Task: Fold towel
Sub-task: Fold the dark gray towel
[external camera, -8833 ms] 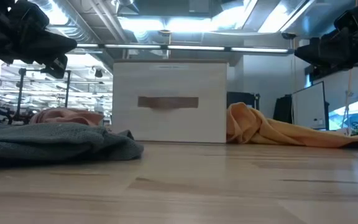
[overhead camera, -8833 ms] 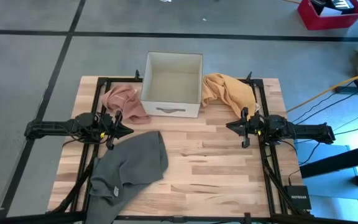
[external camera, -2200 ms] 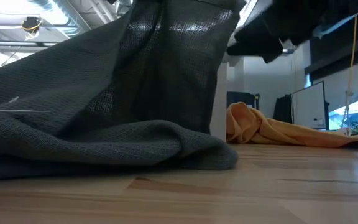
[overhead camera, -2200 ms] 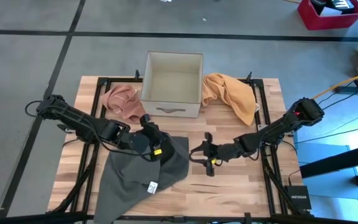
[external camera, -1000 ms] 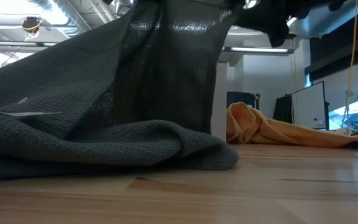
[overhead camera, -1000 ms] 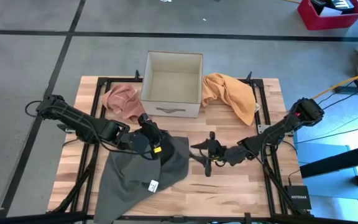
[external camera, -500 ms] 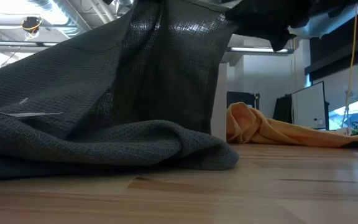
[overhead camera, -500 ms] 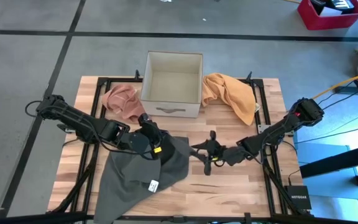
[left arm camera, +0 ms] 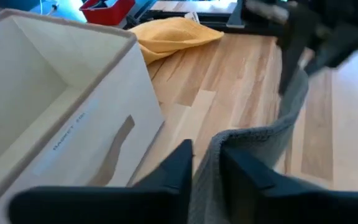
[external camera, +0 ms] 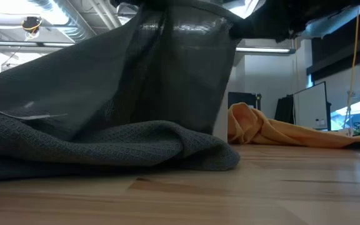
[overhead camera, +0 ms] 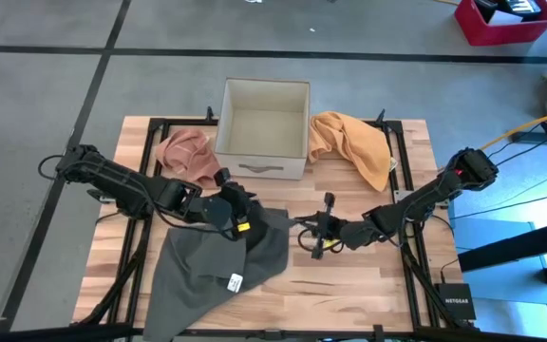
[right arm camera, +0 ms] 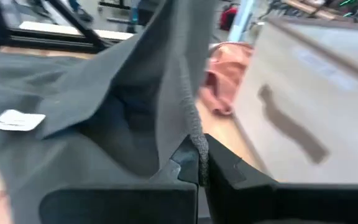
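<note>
Towel (overhead camera: 218, 266) edge pinched in right tool (right arm camera: 197, 163), seen at both wrists; left tool (left arm camera: 205, 167) slightly spread around it

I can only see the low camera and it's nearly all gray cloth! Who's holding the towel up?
Observer: The right gripper is shut on the gray towel's raised edge, near the table's middle.
Operator: Where's the other arm?
Observer: The left gripper is at that same raised edge, just in front of the white box.
Operator: Any towels I can't see?
Observer: Yes, a pink towel lies crumpled beside the box, on the left arm's side.
</note>
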Controlling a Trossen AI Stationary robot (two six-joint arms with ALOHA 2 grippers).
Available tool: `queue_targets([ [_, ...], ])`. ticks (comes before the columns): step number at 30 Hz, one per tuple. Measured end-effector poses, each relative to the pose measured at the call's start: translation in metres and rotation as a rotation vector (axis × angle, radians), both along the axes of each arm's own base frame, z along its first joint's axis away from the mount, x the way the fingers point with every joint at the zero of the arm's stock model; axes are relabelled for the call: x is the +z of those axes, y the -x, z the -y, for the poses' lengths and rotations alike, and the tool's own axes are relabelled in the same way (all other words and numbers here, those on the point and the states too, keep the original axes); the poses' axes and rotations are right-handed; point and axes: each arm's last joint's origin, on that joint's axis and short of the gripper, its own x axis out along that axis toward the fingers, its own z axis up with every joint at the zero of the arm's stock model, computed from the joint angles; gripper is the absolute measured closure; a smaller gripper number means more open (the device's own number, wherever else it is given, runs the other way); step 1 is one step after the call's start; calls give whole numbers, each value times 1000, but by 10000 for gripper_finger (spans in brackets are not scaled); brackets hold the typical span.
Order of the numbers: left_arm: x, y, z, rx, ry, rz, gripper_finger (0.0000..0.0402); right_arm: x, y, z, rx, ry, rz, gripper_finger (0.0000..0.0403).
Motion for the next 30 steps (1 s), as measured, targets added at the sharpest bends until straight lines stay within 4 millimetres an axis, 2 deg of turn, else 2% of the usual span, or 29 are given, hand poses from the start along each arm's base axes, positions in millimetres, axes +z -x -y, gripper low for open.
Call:
queue_targets([
  [3, 0, 3, 8, -83, 11, -44, 276, 6, 8, 8, -27, 41, -45, 394],
  [5, 0, 8, 21, -156, 25, -70, 256, 10, 14, 14, -50, 40, -72, 397],
  [8, -2, 18, 44, -224, 47, -76, 248, 14, 23, 23, -104, 19, -102, 395],
  [11, -9, 26, 68, -256, 82, -90, 256, 11, 27, 29, -145, -8, -139, 397],
  [15, -36, 27, 96, -269, 89, -167, 272, 5, 24, 35, -171, -53, -160, 396],
  [20, -82, 19, 124, -302, 139, -328, 285, -5, 17, 40, -189, -49, -200, 398],
  [26, -123, 15, 136, -269, 203, -493, 293, -11, 14, 41, -178, -56, -226, 396],
  [30, -137, 16, 136, -231, 207, -568, 297, -11, 14, 40, -175, -52, -227, 398],
])
